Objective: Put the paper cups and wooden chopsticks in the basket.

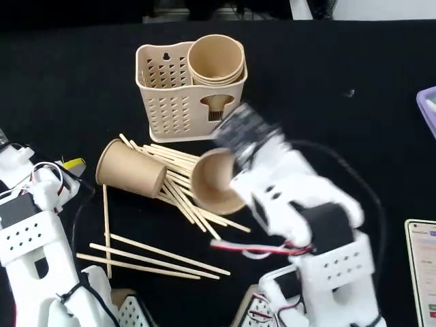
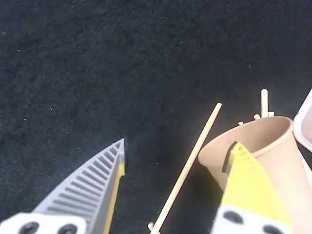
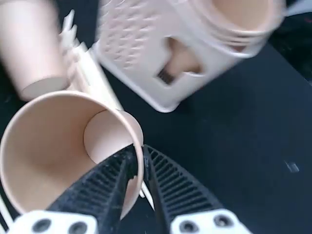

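On the black table (image 1: 354, 68), right tool (image 3: 140, 148) pinches a paper cup (image 3: 53, 146) hiding chopsticks (image 1: 178, 197); left tool (image 2: 178, 143) gapes.

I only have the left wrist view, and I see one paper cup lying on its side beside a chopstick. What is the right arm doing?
Observer: The right gripper is shut on the rim of a second paper cup, close to the basket.
Operator: Is anything in the basket?
Observer: Yes, stacked cups stand in one of its compartments.
Operator: Where are the other chopsticks?
Observer: A pile of chopsticks lies between the lying cup and the held one.
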Robot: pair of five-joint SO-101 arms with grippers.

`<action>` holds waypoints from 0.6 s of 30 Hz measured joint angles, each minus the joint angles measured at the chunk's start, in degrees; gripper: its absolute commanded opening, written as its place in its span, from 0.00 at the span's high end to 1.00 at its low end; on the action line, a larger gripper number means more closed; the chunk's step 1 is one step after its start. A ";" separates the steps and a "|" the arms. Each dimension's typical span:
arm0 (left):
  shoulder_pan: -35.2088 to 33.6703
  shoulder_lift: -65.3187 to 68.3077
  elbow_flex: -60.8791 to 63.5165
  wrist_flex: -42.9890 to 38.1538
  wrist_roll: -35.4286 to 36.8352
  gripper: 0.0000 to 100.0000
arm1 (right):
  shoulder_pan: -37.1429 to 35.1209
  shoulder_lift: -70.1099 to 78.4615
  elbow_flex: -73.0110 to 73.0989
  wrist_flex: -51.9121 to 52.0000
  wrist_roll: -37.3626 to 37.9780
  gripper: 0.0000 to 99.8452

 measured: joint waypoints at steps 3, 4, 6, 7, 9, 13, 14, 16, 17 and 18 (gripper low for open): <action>0.09 0.00 0.00 0.00 0.00 0.67 | 3.25 6.07 -12.31 3.52 -3.87 0.99; 0.09 0.00 0.00 0.00 0.00 0.67 | 3.78 8.70 -16.97 4.40 -5.36 0.99; 0.09 0.00 0.00 0.00 0.00 0.67 | 3.87 14.77 -27.16 5.89 -8.09 0.99; 0.09 0.00 0.00 0.00 0.00 0.67 | 4.13 18.02 -32.62 6.59 -9.14 0.99; 0.09 0.00 0.00 0.00 0.00 0.67 | 4.22 24.70 -44.04 7.82 -10.73 0.99; 0.09 0.00 0.00 0.00 0.18 0.67 | 4.31 38.24 -67.43 9.23 -13.27 0.99; 0.09 0.00 0.00 0.00 0.18 0.67 | 4.31 41.93 -72.35 9.67 -13.80 0.99; 0.09 0.00 0.00 0.00 0.18 0.67 | 4.22 48.97 -81.23 9.93 -14.51 0.99; 0.09 0.00 0.00 0.00 0.18 0.67 | 4.22 52.57 -85.10 9.93 -14.68 0.99; 0.09 0.00 0.00 0.00 0.18 0.67 | 4.31 55.74 -88.35 9.93 -14.68 0.99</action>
